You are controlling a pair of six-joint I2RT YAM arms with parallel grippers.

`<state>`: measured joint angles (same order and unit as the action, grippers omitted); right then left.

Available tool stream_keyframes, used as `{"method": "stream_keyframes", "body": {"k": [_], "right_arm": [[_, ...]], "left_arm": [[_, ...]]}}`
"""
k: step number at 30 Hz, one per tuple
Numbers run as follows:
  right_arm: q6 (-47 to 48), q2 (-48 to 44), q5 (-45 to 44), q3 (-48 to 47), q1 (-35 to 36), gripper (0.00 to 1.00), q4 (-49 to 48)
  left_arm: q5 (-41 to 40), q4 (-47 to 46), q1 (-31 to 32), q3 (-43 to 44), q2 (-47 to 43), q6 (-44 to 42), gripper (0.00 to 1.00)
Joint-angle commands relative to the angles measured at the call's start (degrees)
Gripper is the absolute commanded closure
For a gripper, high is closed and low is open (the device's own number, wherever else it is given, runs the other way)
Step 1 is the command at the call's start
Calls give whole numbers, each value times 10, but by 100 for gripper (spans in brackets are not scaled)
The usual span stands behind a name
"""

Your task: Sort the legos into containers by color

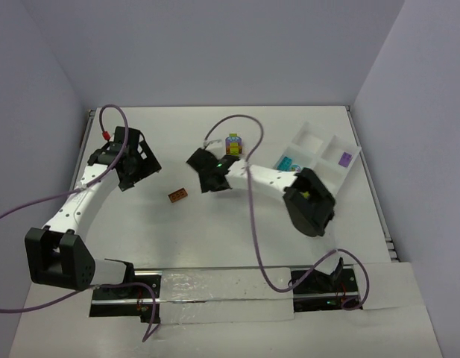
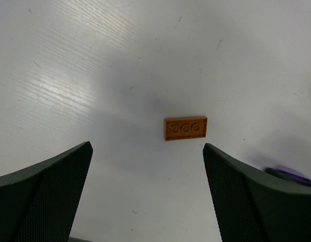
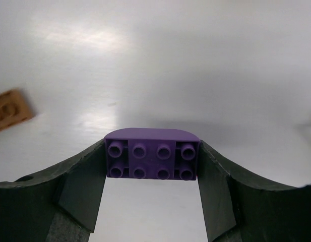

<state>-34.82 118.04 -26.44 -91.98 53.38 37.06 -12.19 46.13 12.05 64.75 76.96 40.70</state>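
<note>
A purple lego (image 3: 151, 154) with two rows of studs sits clamped between the fingers of my right gripper (image 3: 151, 162), which is shut on it just above the table. In the top view that gripper (image 1: 206, 177) is mid-table. A flat orange lego (image 2: 185, 128) lies on the table ahead of my left gripper (image 2: 146, 151), which stands wide open and empty. The top view has the orange lego (image 1: 178, 195) between both grippers, the left gripper (image 1: 140, 173) to its left. A multicoloured clump (image 1: 232, 144) stands behind. The white tray of containers (image 1: 319, 142) holds a cyan lego (image 1: 286, 162) and a purple lego (image 1: 346, 158).
The right arm's elbow (image 1: 310, 201) hangs over the tray's near edge. Purple cables (image 1: 252, 216) trail across the table. White walls close in the table at the back and on both sides. The orange lego (image 3: 9, 110) shows at the left edge of the right wrist view.
</note>
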Motion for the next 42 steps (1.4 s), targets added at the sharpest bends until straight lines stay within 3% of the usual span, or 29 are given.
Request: {"method": "stream_keyframes", "body": {"k": [1, 7, 11, 19, 25, 30, 32, 37, 42], "right_arm": [[0, -153, -54, 69, -107, 54, 5], [-4, -309, -8, 204, -300, 54, -50], [-7, -345, -20, 222, -424, 54, -60], [-15, -339, -13, 224, -569, 53, -128], [-19, -279, 10, 194, -640, 53, -165], [-11, -215, 27, 151, -651, 51, -162], [-9, -197, 37, 142, -650, 44, -167], [-5, -180, 60, 137, -647, 14, -176], [14, -202, 64, 132, -640, 6, -174]], "left_arm": [[-13, -8, -2, 31, 8, -24, 2], [24, -22, -2, 35, 30, -14, 2], [30, -22, -2, 44, 47, -18, 2], [5, -6, -2, 60, 45, -26, 2], [1, -5, -2, 49, 33, -24, 2], [1, -5, -3, 42, 31, -22, 2], [1, -5, -2, 42, 32, -22, 2], [5, -6, -2, 42, 35, -21, 2], [34, -16, 3, 17, 33, -15, 2]]}}
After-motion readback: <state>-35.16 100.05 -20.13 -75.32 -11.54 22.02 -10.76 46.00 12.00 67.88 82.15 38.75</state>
